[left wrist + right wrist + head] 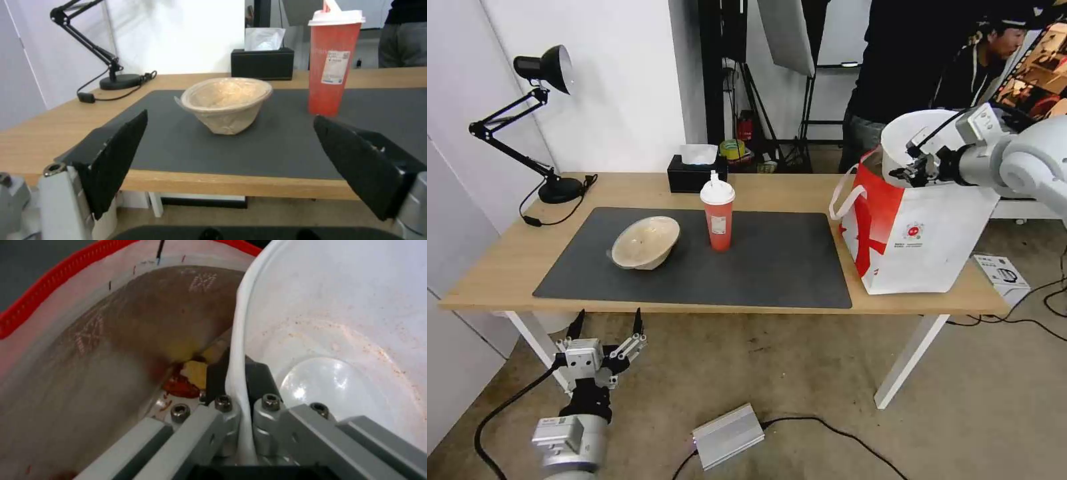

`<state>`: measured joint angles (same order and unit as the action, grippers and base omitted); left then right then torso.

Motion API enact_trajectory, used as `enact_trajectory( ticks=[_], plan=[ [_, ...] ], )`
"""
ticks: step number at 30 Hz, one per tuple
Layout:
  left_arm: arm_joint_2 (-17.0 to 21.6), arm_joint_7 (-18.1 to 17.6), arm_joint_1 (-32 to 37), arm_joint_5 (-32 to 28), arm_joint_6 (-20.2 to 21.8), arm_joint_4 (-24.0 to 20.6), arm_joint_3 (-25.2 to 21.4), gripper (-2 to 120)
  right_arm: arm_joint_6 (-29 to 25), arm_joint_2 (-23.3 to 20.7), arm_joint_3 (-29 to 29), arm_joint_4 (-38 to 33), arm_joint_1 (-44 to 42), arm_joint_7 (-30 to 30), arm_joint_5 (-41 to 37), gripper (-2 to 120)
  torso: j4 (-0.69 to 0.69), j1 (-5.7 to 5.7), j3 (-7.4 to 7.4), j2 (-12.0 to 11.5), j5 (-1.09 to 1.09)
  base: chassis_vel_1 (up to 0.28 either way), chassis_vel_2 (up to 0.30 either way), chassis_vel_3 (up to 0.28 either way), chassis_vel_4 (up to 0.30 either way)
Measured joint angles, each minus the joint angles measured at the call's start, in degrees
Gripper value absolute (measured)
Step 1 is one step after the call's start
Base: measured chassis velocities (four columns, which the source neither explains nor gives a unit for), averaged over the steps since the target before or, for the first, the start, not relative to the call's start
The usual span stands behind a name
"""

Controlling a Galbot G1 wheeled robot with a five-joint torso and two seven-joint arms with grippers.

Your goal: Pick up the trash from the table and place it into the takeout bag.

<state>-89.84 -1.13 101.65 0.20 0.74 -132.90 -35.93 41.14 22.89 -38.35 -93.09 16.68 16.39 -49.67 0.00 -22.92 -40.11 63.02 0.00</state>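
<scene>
Right gripper (912,168): up at the 2 o'clock corner of the head view, it pinched the rim of the large white bowl (908,133), one finger on each side of the wall, clamped tight.
Large white bowl: it hung tipped on edge over the open mouth of the takeout bag (924,247); from the right wrist camera its inside (356,340) showed reddish specks and a glossy bottom.
Takeout bag: it stood upright on the table (507,260) at the 3 o'clock end, just off the dark grey mat (760,267), red panel and loop handle facing 9 o'clock; red and yellow scraps (186,380) lay down inside against the lining.
Red drink cup (718,215): upright with its white lid on, near the middle of the mat.
Beige paper bowl (646,242): tilted on the mat, at 9 o'clock from the cup and close by but not touching.
Left gripper (607,327): it sat low in front of the table's near edge at 7 o'clock, fingers spread wide and empty; its wrist camera looked across at the paper bowl (227,103) and cup (333,63).
Black tissue box (697,175): at the far edge, 12 o'clock from the cup.
Desk lamp (540,120): at the far 10 o'clock corner.
</scene>
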Motion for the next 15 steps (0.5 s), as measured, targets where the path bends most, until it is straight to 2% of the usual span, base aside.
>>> enact_trajectory(
  ticks=[15],
  plan=[
    [0.1,0.0,0.0,0.1,0.1,0.2,0.6,100,0.0,-1.9,2.1,-2.9,-0.8,0.3,-0.5,0,0.0,0.0,0.0,0.0,0.0,0.0,0.0,0.0,0.0]
  ],
)
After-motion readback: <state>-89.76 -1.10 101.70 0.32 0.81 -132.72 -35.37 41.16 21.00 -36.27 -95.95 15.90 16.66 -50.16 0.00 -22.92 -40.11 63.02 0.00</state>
